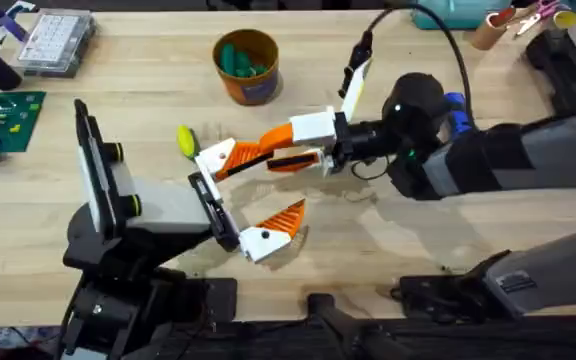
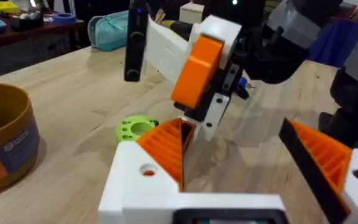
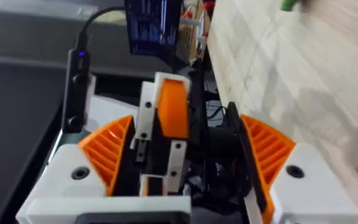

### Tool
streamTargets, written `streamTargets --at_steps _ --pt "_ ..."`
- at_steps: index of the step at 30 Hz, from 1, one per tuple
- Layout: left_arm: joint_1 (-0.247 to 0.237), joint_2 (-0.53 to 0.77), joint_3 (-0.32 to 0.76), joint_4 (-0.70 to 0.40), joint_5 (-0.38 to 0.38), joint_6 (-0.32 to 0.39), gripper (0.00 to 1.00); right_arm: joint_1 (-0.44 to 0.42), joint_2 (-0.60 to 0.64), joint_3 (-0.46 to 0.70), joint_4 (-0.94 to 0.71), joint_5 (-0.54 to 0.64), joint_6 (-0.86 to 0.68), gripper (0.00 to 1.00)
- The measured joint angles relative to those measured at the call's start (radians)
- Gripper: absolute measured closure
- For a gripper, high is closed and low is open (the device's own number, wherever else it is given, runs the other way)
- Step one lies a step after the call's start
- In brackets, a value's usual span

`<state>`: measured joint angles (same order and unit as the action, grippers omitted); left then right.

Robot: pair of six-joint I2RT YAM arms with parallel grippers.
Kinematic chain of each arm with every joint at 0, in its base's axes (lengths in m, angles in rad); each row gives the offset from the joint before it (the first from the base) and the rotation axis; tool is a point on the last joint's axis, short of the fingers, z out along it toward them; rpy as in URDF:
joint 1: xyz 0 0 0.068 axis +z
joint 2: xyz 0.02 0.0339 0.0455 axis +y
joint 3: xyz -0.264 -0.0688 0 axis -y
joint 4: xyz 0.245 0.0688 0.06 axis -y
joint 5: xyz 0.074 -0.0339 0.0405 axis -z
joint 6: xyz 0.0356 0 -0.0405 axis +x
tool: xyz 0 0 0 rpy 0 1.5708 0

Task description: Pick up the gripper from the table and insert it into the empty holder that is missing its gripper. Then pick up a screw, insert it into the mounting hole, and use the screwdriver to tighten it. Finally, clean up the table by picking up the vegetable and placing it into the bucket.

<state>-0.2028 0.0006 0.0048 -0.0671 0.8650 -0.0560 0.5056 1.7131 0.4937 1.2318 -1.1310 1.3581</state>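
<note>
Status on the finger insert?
Left gripper open, holder presented. Right gripper at holder, grip unclear. Orange finger at holder, seating unclear. Vegetable on table, not obstructing.

surface (image 1: 448,240): pale wood with fine lengthwise grain
bucket (image 1: 247,66): orange-brown wall, tan rim, a bluish label on the front; teal-green pieces (image 1: 236,60) inside
vegetable (image 1: 185,140): yellow-green, left of centre in the overhead frame
gripper (image 1: 253,153): orange, ribbed
holder (image 1: 213,158): white with an orange dot
left pincer (image 1: 238,198): white bases, black link, orange ribbed pads
right pincer (image 1: 303,143): white brackets with orange fingers, black body behind
screwdriver (image 1: 455,113): bright blue handle, at centre right
board (image 1: 1,122): green, with small coloured parts, at far left
box (image 1: 56,40): clear, greyish compartments, upper left
</note>
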Motion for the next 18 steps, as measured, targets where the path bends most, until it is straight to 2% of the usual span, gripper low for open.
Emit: streamTargets --at_steps 7,12,16,18 --pt "0.0 0.0 0.0 -0.004 0.003 0.0 0.014 0.0 0.0 0.106 -0.019 -0.096 -0.014 0.004" --pt "0.0 0.0 0.0 -0.004 0.003 0.0 0.014 0.0 0.0 0.115 -0.074 -0.13 -0.036 0.019" --pt "0.0 0.0 0.0 -0.004 0.003 0.0 0.015 0.0 0.0 0.115 -0.099 -0.144 -0.057 0.143" --pt "0.0 0.0 0.0 -0.004 0.003 0.0 0.014 0.0 0.0 0.115 -0.102 -0.148 -0.066 0.244"
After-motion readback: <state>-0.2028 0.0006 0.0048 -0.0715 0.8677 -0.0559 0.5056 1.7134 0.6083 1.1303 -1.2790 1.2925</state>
